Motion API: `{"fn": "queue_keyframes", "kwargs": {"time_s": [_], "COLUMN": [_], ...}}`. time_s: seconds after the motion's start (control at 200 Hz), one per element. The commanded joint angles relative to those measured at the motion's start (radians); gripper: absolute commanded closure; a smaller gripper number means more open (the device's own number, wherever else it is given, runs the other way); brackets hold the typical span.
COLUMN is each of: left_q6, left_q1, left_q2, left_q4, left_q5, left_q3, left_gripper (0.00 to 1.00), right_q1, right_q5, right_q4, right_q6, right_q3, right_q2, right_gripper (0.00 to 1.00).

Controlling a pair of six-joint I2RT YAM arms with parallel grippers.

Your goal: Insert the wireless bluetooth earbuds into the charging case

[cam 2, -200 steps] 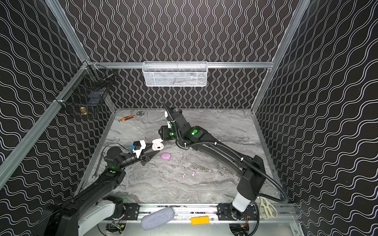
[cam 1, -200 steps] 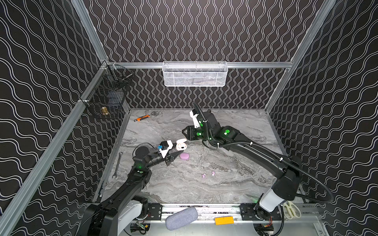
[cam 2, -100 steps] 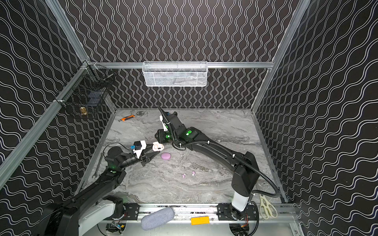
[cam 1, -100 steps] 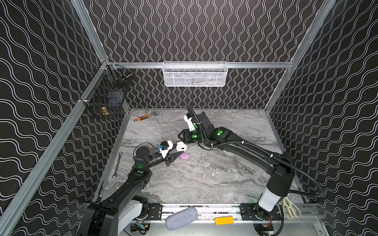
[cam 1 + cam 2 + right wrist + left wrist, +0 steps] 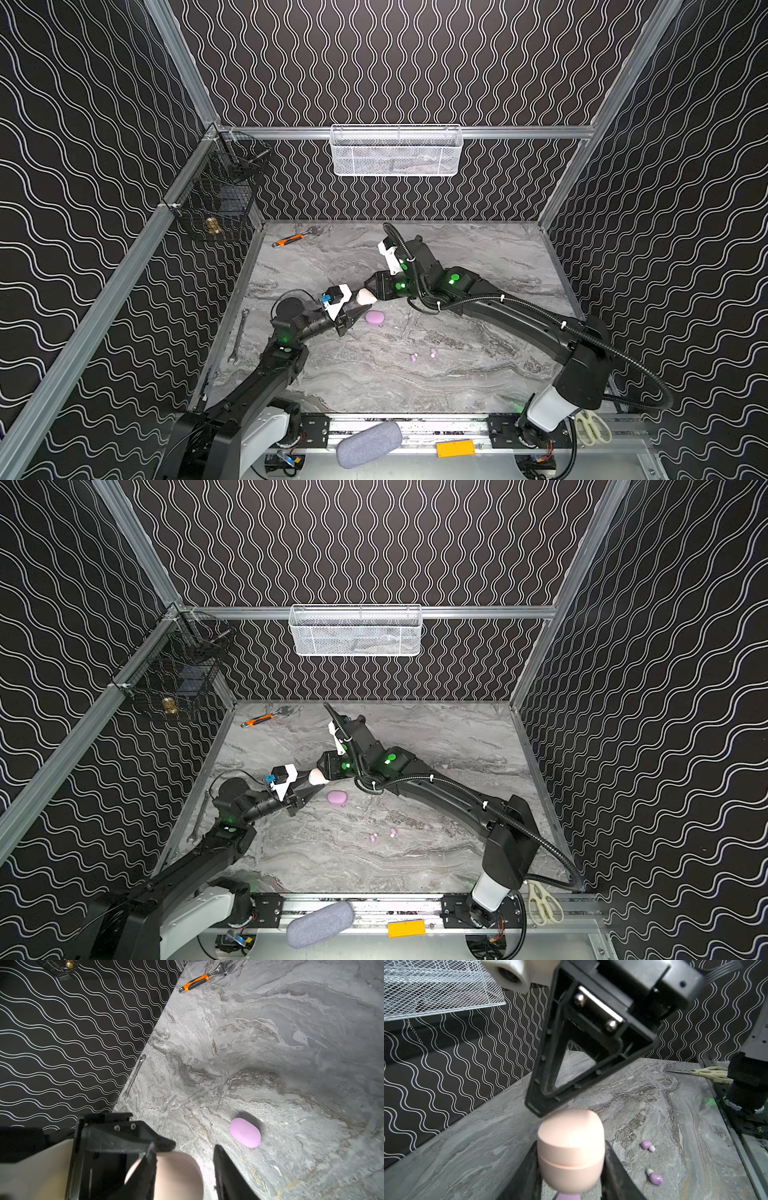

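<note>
The place is a robotics lab test cell. Black wave-patterned panels [image 5: 374, 62] close it in on three sides, held by a bare aluminium frame [image 5: 519, 132]. Its floor is a grey marble-look tabletop [image 5: 374, 374]. At 6 o'clock a metal rail [image 5: 436, 428] carries two black robot arms, the left arm [image 5: 270, 374] at 7 o'clock and the right arm [image 5: 519, 320] at 5 o'clock. A white mesh basket [image 5: 395, 153] hangs at 12 o'clock and a black wire basket [image 5: 220, 199] at 10 o'clock. Hand tools lie about: an orange-handled wrench [image 5: 291, 240] at 11 o'clock, a spanner [image 5: 239, 336] at 8 o'clock, scissors [image 5: 592, 428] at 5 o'clock.
</note>
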Motion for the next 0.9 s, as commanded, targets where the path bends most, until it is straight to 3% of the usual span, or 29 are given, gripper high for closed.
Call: {"fn": "queue_keyframes", "kwargs": {"time_s": [0.0,0.22,0.37,0.896], "left_q6": [0.016,0.027,0.026,0.018], "left_q1": [0.004,0.005,0.005,0.012], "left_q2": [0.011,0.016,0.015,0.0], "left_q4": [0.005,0.003,0.003,0.003], "left_q5": [-0.031,-0.062,-0.066,-0.074], "left_q3": [0.009,0.011,0.012,0.018], "left_gripper": [1.0,1.0,1.0,1.0], "right_q1": [0.006,0.026,0.047,0.068], "right_q5": [0.004,0.009,0.015,-0.015], "right_q4": [0.048,0.061,0.056,0.053], "right_q6": [0.023,0.036,0.039,0.053], "right_q3": [-0.02,-0.067,-0.071,-0.066], "right_q2": [-0.028,-0.063,-0.052,0.02], "right_gripper": [0.54,0.68,0.72,0.72]}}
